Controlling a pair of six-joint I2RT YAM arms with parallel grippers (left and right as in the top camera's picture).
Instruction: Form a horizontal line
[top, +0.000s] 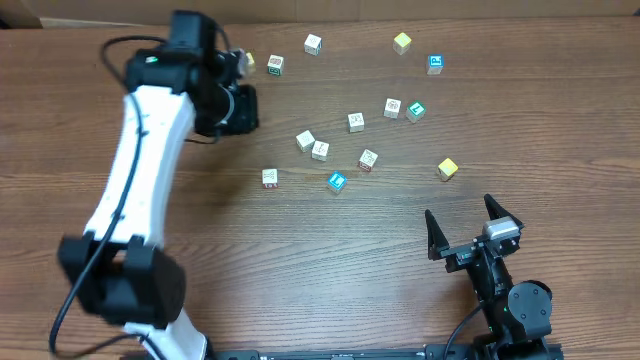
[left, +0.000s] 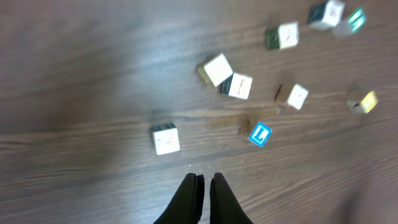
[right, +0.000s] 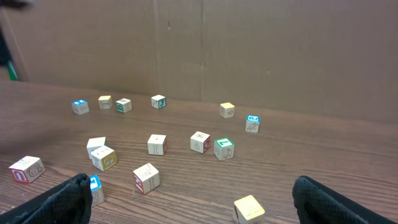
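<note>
Left hand (left: 207, 178) (pressed together) hangs just short of a loose white cube (left: 166, 138); right hand (top: 458, 206) spread.

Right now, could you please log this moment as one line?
left gripper: shut, empty | right gripper: open, empty | cubes: scattered, no row

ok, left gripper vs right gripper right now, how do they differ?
Left gripper is shut, fingers nearly touching; right gripper is wide open. Left points down at the table from above; right is also held above it, aimed level across it. Left is out by the cubes; right is back at the near edge. Both hold nothing.
</note>
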